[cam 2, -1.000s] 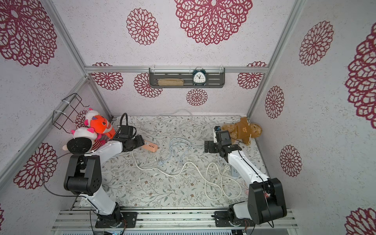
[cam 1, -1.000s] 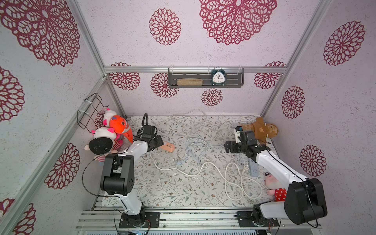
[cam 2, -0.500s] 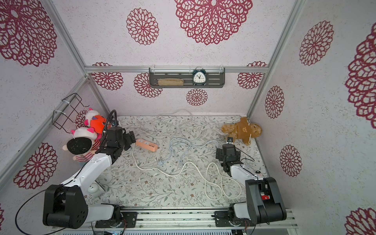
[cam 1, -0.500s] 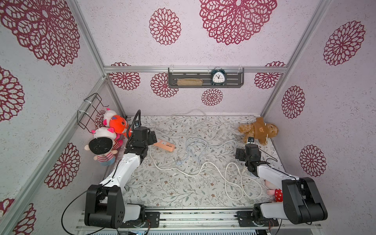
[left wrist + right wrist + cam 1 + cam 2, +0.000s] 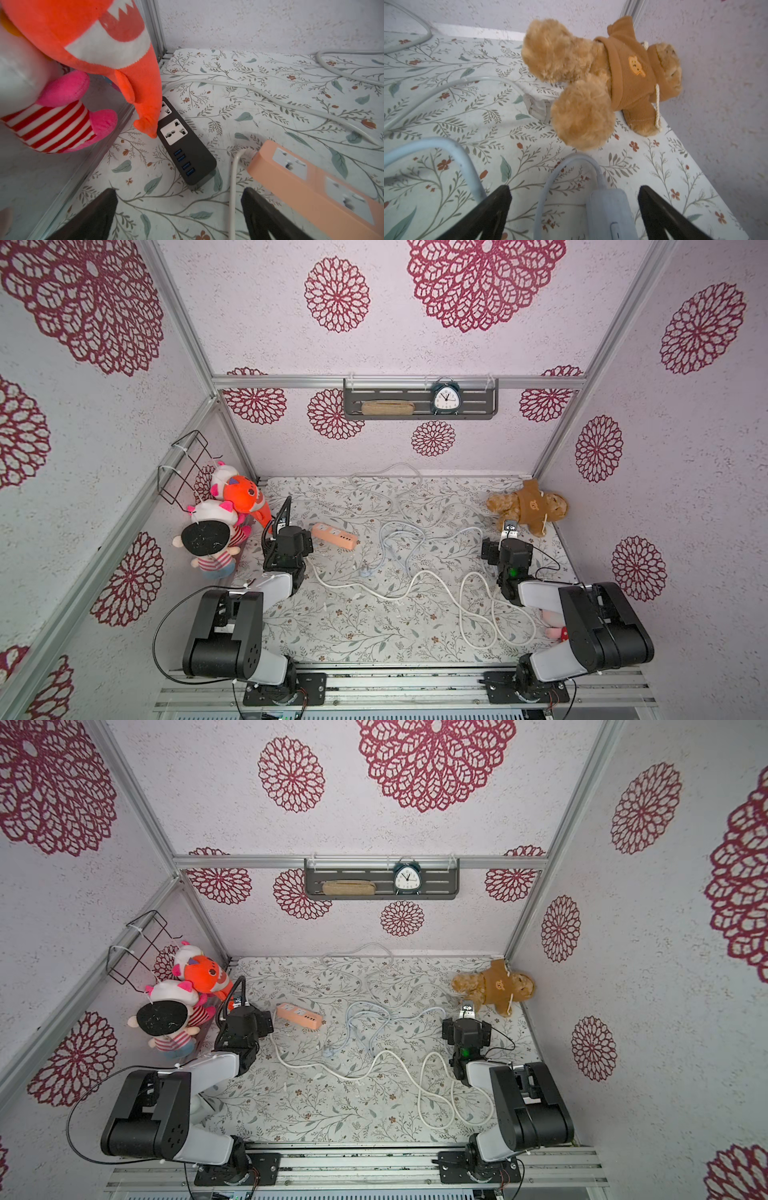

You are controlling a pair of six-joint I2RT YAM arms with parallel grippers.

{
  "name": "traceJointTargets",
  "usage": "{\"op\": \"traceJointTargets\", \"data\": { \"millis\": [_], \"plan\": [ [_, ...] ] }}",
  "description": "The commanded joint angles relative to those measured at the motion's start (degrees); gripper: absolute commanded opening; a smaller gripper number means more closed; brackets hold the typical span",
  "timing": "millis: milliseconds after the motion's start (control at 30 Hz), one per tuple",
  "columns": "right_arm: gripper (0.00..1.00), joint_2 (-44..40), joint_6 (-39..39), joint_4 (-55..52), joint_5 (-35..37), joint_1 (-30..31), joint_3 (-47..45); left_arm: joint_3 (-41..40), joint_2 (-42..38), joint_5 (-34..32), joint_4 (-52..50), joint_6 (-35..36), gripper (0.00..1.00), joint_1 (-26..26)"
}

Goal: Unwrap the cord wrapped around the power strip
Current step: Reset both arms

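On the left of the table [image 5: 353,635], the left fingers [image 5: 93,216] stand wide apart and hold nothing. The white cord [image 5: 232,187] passes between them, close to one finger. Just beyond lies the peach power strip [image 5: 334,536], flat and sockets up, with no turns of cord around it. The cord leaves its end and snakes loosely rightward in loops. The right fingers [image 5: 483,216] are spread wide too and empty, straddling the end of a pale blue strip [image 5: 610,212].

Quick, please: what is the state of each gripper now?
Left gripper: open, holding nothing.
Right gripper: open, holding nothing.
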Motion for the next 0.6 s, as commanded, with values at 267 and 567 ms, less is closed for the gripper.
{"op": "traceJointTargets", "data": {
  "millis": [267, 567],
  "plan": [
    [0.99, -0.2, 0.7, 13.5, -9.0, -5.7, -5.0, -6.2, 2.8, 6.7, 21.4, -0.7, 0.97, 6.9],
    [0.99, 1.4, 1.6, 23.3, -12.6, -7.7, -9.9, -8.6, 4.4, 7.6, 26.4, -1.9, 0.97, 8.0]
  ]
}}
